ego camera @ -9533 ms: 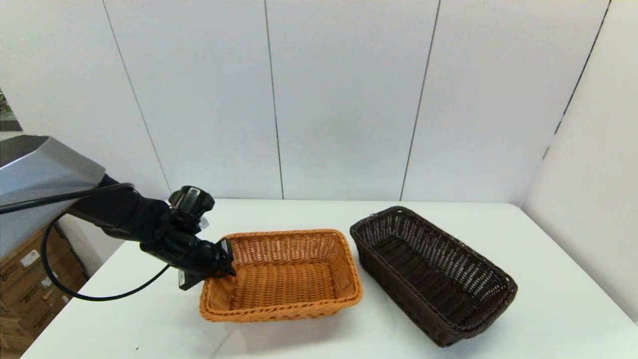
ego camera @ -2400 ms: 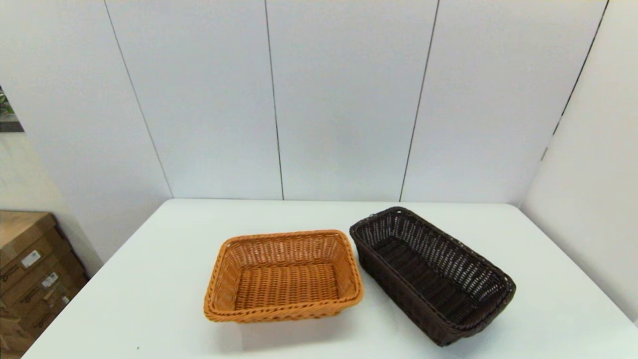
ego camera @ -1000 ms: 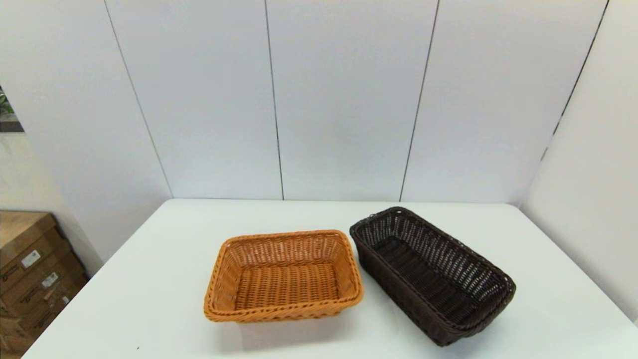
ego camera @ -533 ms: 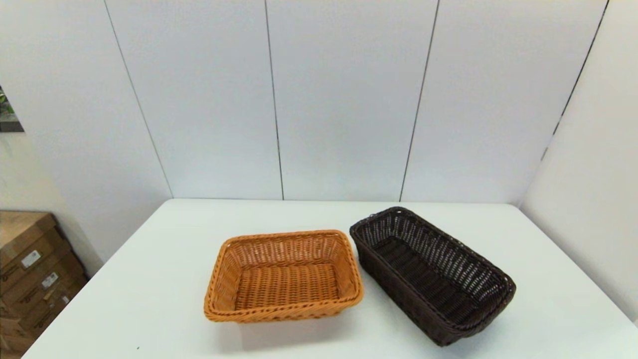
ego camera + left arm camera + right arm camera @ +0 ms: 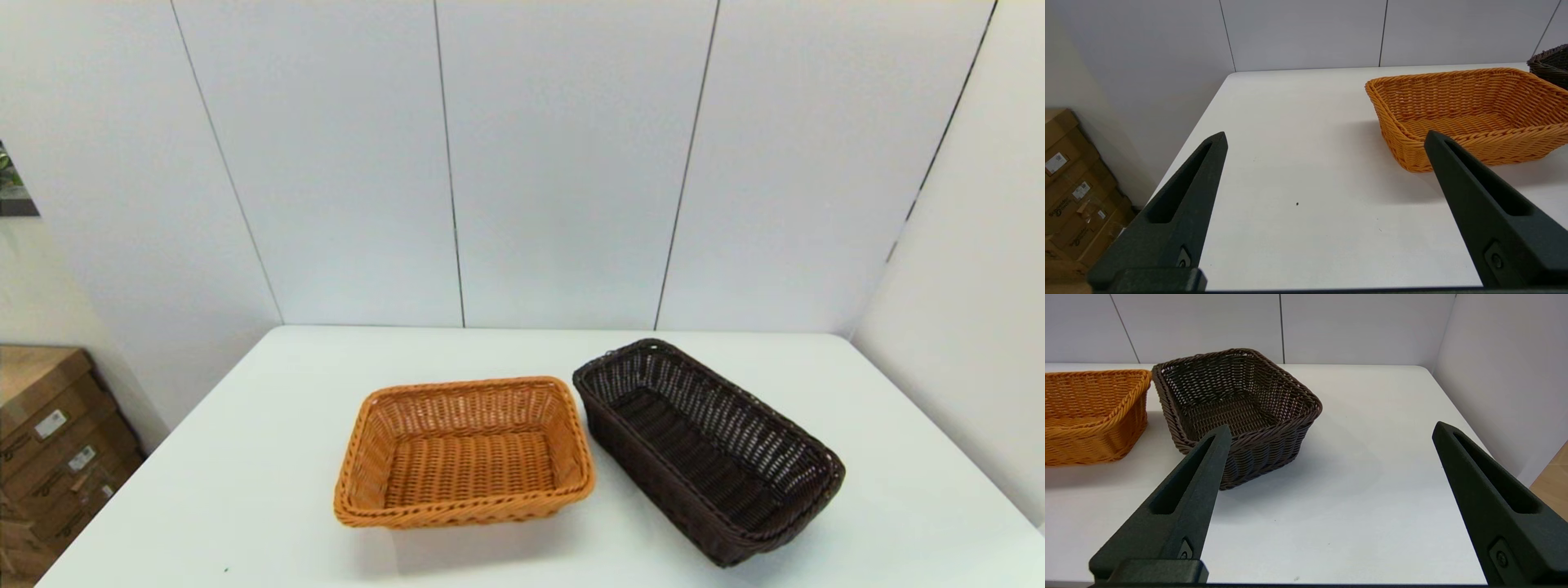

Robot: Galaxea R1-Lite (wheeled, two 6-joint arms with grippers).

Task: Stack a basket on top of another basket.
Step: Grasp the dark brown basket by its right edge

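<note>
Stacking not begun. Dark brown basket (image 5: 709, 447) sits on the white counter (image 5: 245, 490), directly right of the orange-tan basket (image 5: 465, 451) and angled to it. Their nearest corners are very close; whether the rims touch is hard to tell from the head view.

Both baskets upright, empty, flat on the counter. Nothing lifted, nothing nested.

Neither arm shows in the head view; both appear drawn back at the near edge of the counter.

- Right gripper (image 5: 1331, 430): jaws spread wide, holding nothing. Short of the dark brown basket, which lies ahead of it on its orange-tan-basket side.
- Left gripper (image 5: 1327, 136): jaws spread wide, empty. Well short of the orange-tan basket and out past its far side from the dark one.

Cardboard boxes (image 5: 49, 457) sit on the floor off the counter, beyond the orange-tan basket's left side.

Judged remaining, which is all of it: reach to the dark brown basket, grip its rolled rim, lift clear, carry over the orange-tan basket, square the two up, lower, release. The right gripper looks better placed for the pick.
</note>
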